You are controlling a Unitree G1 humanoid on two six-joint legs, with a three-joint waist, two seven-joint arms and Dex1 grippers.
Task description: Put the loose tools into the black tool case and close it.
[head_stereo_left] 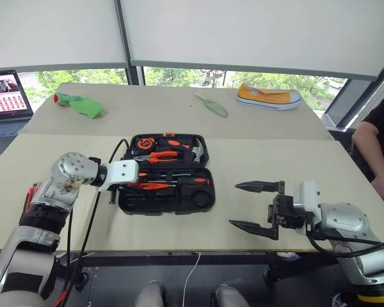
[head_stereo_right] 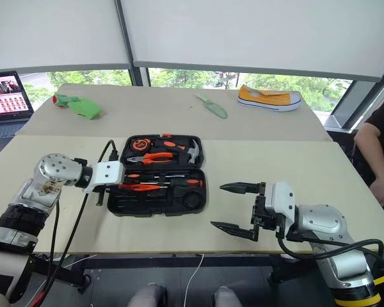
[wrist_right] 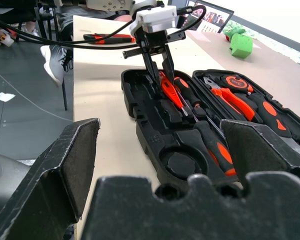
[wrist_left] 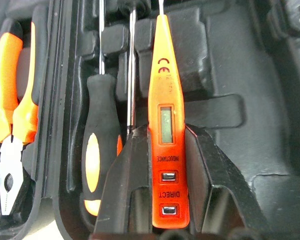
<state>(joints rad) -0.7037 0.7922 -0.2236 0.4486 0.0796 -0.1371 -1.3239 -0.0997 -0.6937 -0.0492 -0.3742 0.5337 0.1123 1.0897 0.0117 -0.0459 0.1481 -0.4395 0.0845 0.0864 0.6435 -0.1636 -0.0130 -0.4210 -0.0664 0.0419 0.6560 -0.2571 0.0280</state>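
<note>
Black tool case (head_stereo_left: 166, 173) lies open flat on the near table (head_stereo_left: 256, 211), both halves up, lid half away from the robot. Far half holds orange-handled pliers (head_stereo_left: 159, 157), a round orange-black tape measure (head_stereo_left: 145, 143) and a hammer (head_stereo_left: 193, 151). Near half holds a black-orange screwdriver (wrist_left: 96, 165) lying in its slot, another black-orange-handled screwdriver (head_stereo_left: 193, 181) at the right, and a round empty moulded recess at the right corner. Left gripper (wrist_left: 160, 165) is down in the near half at its left end, fingers closed narrowly on the thin orange tester screwdriver (wrist_left: 165, 125), gripping its handle end; shaft points along the slot beside the black-orange screwdriver. Can't tell if the tester is seated in its slot. Left wrist view gives tester detail: small display window, two buttons, printed labels; also the pliers jaws at the case edge. Right gripper (head_stereo_left: 256, 206) hovers over bare table to the right of the case, fingers spread wide, holding nothing, pointing toward the case. Right wrist view shows one more orange-black tool (wrist_right: 107, 37) lying on the table beyond the case, past the left gripper. Far table: green trowel (head_stereo_left: 211, 104), yellow shoe (head_stereo_left: 269, 97), green cloth (head_stereo_left: 80, 104); laptop (head_stereo_left: 6, 96) at the left edge. A person's arm (head_stereo_left: 374, 150) at the right edge.
</note>
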